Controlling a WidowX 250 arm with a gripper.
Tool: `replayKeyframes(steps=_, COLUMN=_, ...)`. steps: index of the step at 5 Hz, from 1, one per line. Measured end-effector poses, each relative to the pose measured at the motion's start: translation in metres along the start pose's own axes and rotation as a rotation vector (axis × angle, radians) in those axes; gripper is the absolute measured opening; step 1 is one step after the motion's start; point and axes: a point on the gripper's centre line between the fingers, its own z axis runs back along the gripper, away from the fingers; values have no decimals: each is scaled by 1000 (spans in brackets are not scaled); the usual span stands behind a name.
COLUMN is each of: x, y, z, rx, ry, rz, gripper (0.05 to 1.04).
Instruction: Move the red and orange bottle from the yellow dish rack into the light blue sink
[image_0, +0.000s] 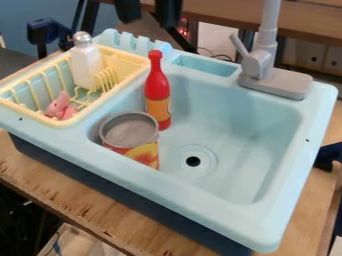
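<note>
Camera view. At top edge, left of centre: gripper, well open, with nothing visible between the fingers. Nearest below, at upper centre: bottle, red with an orange label, upright in the sink. Just in front, left of centre: can, also upright, grey-topped; contact with the bottle hard to tell. At upper left: yellow rack with a white shaker and a pink toy inside. To the right: drain near centre, grey tap at upper right. Beneath it all: wooden desk.

For a good grasp, by judgement: centre above the bottle, line up squarely, then lower straight down. Keep clear of the tap and the can's rim. Close gently below the cap, evenly from both sides, to avoid tipping. Lift vertically before any sideways travel.
</note>
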Motion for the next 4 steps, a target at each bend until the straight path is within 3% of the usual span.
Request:
replayKeyframes(steps=1, x=-29, y=6, z=0, rx=65, ry=14, rz=17, gripper=1001)
replayKeyframes(steps=2, x=-38, y=6, z=-1, rx=132, ry=25, rz=11, gripper=1000)
replayKeyframes(steps=4, x=-38, y=5, z=0, rx=135, ry=24, rz=11, gripper=1000)
